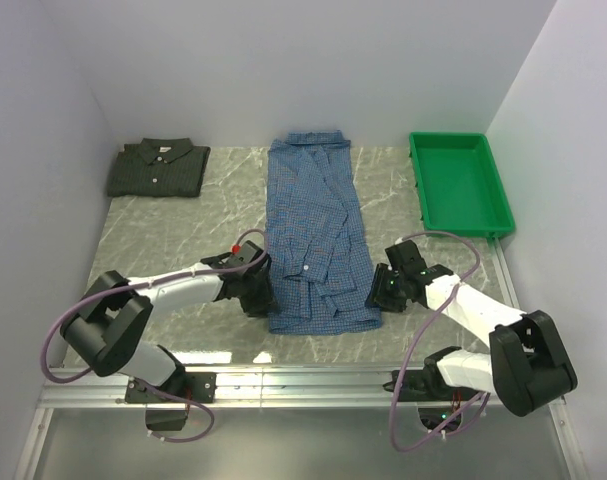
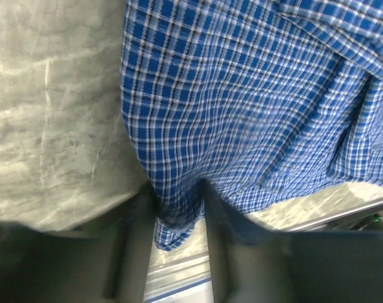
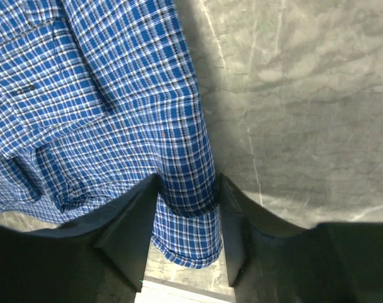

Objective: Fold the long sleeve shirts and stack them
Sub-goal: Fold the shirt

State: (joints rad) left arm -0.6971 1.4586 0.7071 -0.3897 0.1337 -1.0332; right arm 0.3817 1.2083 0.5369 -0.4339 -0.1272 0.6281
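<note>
Slippage is the first risk here: the left gripper (image 1: 258, 295) is closing on the near left corner of the blue shirt (image 1: 318, 240) and the right gripper (image 1: 381, 290) is closing on the near right corner. In both wrist views only a narrow fold of the hem sits between the fingers. If you lift fast, one corner may pull out, and the hem would then hang crooked. You also cannot tell from these views whether each pinch will hold all layers or only the top one; with one layer, the lower cloth would remain on the table (image 1: 183, 230) and the fold would open. The shirt lies lengthwise in the middle, collar far, with bunched cloth on top near the hem, and this may slide sideways if the two arms do not rise together. The rail (image 1: 303, 378) runs just in front of the hem, so keep the corners from dragging toward it. There is bare table on both sides of the shirt and room toward the collar. The folded green shirt (image 1: 158, 168) at far left and the tray (image 1: 420, 190) at far right are well apart from your path.
</note>
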